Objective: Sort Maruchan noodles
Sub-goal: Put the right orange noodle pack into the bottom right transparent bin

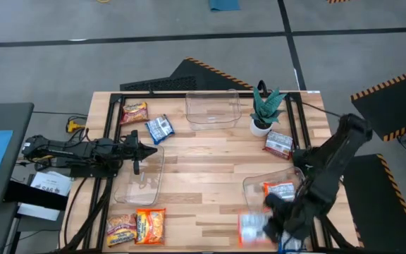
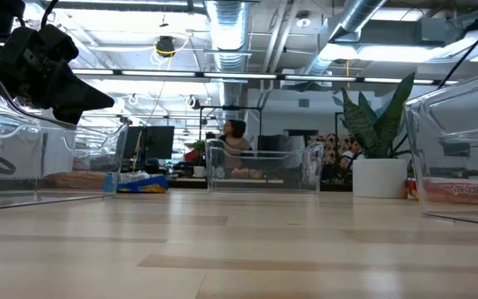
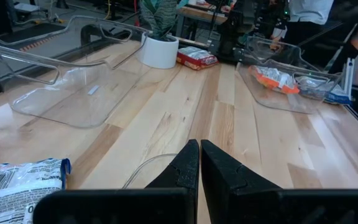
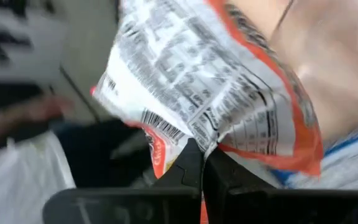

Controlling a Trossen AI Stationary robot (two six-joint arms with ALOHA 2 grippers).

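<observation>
My right gripper is near the table's near right corner, shut on an orange-and-white noodle packet, which fills the right wrist view. My left gripper is shut and empty, hovering over the far edge of the left clear bin; it also shows in the left wrist view. Another orange packet lies flat in the right clear bin. Loose packets lie flat on the table: red-yellow, blue, red, and two yellow-orange ones at the near left. My right gripper pinches the orange-and-white packet between its two fingers at one edge. The packet spreads out beyond the fingertips and looks lifted clear of the table.
An empty clear bin sits at the far edge, with a potted green plant to its right. A blue packet lies at the near right edge. Bare wood lies in the table's middle. People show in the room beyond.
</observation>
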